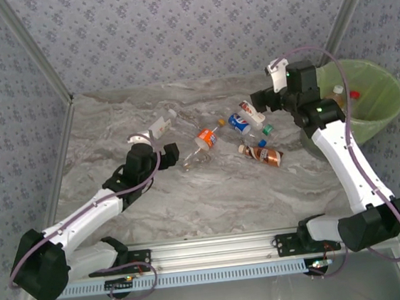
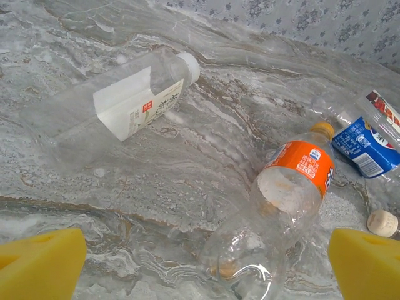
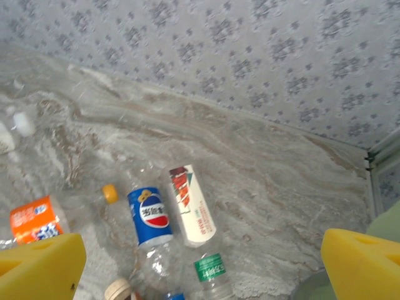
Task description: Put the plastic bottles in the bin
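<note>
Several plastic bottles lie on the marble table. An orange-label bottle (image 1: 203, 142) (image 2: 278, 200) lies just ahead of my left gripper (image 1: 173, 155) (image 2: 203, 272), which is open, its clear base on the table well below the yellow pads. A white-label bottle (image 1: 161, 123) (image 2: 134, 103) lies farther back. My right gripper (image 1: 261, 102) (image 3: 203, 269) is open and empty above a blue-label bottle (image 1: 238, 122) (image 3: 150, 215) and a bottle with both a red-and-white label and a green band (image 3: 210, 270). A brown-label bottle (image 1: 263, 155) lies nearer. The bin (image 1: 388, 105) stands at the right.
Two bottles with white and red caps (image 1: 344, 94) lie inside the green-lined bin. A beige cap (image 2: 382, 222) (image 3: 117, 289) belongs to the brown-label bottle. Patterned walls close the back and sides. A metal rail (image 1: 218, 252) runs along the near edge.
</note>
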Controlling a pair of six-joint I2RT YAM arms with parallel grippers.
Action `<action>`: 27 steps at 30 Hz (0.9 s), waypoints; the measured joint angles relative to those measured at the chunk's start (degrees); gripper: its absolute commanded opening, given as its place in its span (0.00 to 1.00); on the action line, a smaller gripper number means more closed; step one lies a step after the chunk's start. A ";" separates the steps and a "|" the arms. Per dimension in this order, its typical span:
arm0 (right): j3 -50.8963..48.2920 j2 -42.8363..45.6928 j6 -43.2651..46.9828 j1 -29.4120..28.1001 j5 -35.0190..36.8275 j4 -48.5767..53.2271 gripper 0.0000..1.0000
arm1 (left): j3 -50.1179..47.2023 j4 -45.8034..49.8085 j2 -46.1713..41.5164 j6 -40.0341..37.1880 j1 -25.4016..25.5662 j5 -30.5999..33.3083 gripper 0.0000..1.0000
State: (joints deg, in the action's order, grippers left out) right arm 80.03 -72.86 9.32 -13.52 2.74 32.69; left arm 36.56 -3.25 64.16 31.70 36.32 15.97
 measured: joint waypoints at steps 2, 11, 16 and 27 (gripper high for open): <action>-0.42 -0.22 -0.07 -1.11 -0.07 1.07 0.99 | -0.02 0.00 0.00 0.24 0.00 0.00 0.99; -6.49 -4.39 -4.48 -3.96 -2.32 5.33 0.99 | -0.04 0.02 0.00 0.83 0.00 -0.02 0.99; -10.21 -6.75 -7.48 -4.15 -3.65 6.27 0.99 | -0.39 0.02 0.00 1.20 0.00 -0.02 0.99; -19.32 -10.62 -13.70 -4.15 -5.51 2.82 0.99 | -0.96 -0.42 -0.07 2.27 0.00 -0.04 0.99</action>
State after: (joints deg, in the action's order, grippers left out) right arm 60.71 -83.48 -4.38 -17.67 -2.76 35.51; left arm 35.59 -3.66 64.10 33.98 36.32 15.92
